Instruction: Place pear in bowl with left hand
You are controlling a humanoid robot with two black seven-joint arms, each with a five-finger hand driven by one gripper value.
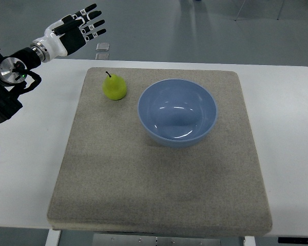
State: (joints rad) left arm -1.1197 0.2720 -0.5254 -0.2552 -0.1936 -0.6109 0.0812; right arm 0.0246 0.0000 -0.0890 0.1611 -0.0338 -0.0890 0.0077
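A white table (287, 102) carries a grey mat (143, 195) that covers most of its middle. On the far left part of the mat stands a green pear (114, 87), upright, with its dark stem pointing to the far side. Just to the right of the pear, but not touching it, sits a blue bowl (177, 112), and the inside of the bowl holds nothing. The left hand (78, 28) comes in from the far left corner of the picture, over the far edge of the table and the floor behind it. Its fingers (92, 21) are stretched out and a little spread, pointing to the right, and they hold nothing. The hand is well apart from the pear, to the far left of it. Beyond the table, at about the hand's height, is a small square plate (103, 47), near the fingertips in the picture
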